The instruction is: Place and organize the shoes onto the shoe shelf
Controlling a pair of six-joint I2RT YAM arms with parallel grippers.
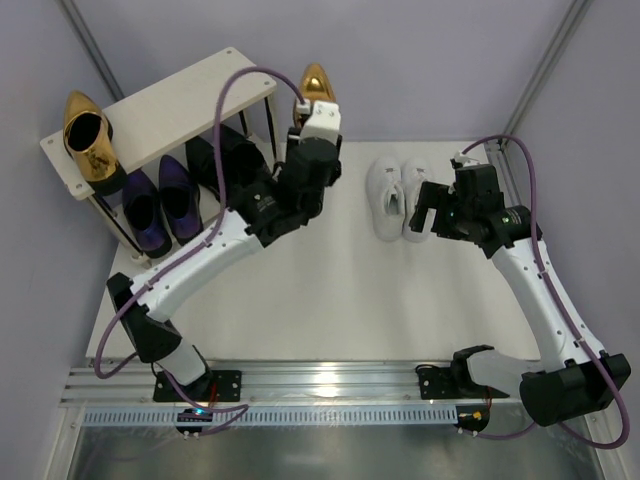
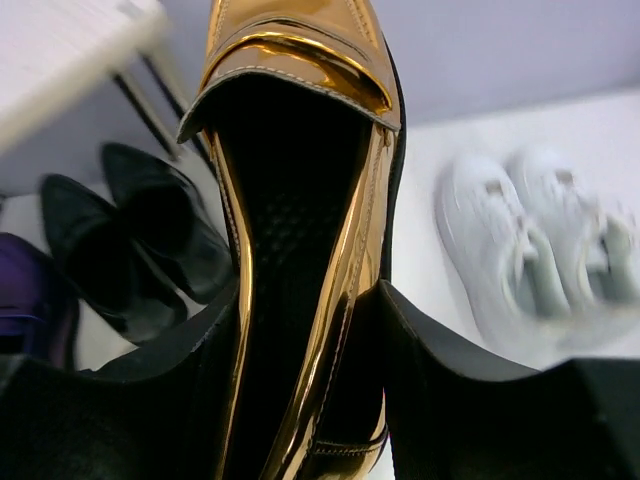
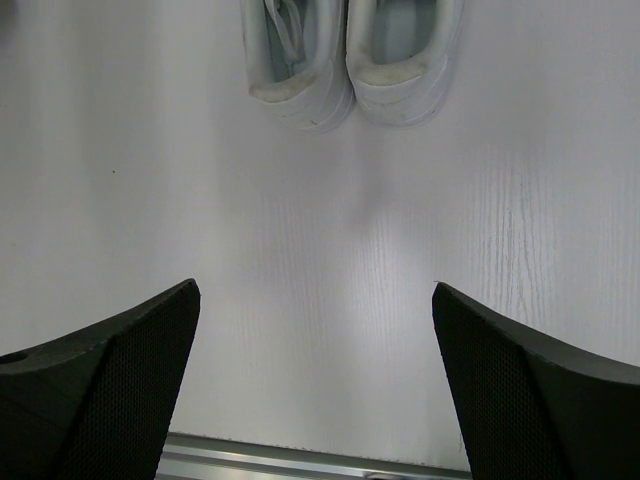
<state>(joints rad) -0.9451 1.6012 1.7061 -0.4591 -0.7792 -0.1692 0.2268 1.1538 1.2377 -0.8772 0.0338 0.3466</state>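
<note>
On the left side of the table [image 1: 330,290], the shelf [image 1: 170,105] stands at a slant. A gold shoe [image 1: 88,140] sits on the left end of its top board. Under that board are the purple shoes [image 1: 160,205]. The black shoes [image 1: 228,160] are just to their right. Both pairs stick out a little from under the board.

The left gripper [image 1: 308,112] holds the second gold shoe [image 1: 317,85] just past the right end of the shelf. Its fingers [image 2: 120,400] press on both sides of the shoe near the heel. The toe points away from the arm. In the left wrist view, the open top of this shoe faces the camera.

The white shoes [image 1: 398,195] stand side by side on the table, apart from the shelf. The right gripper [image 1: 430,210] hangs just beside them, on their right. Its jaws stand wide and hold nothing. In the right wrist view, only bare table shows between its fingers [image 3: 100,385], and the white shoes lie a little way ahead.
</note>
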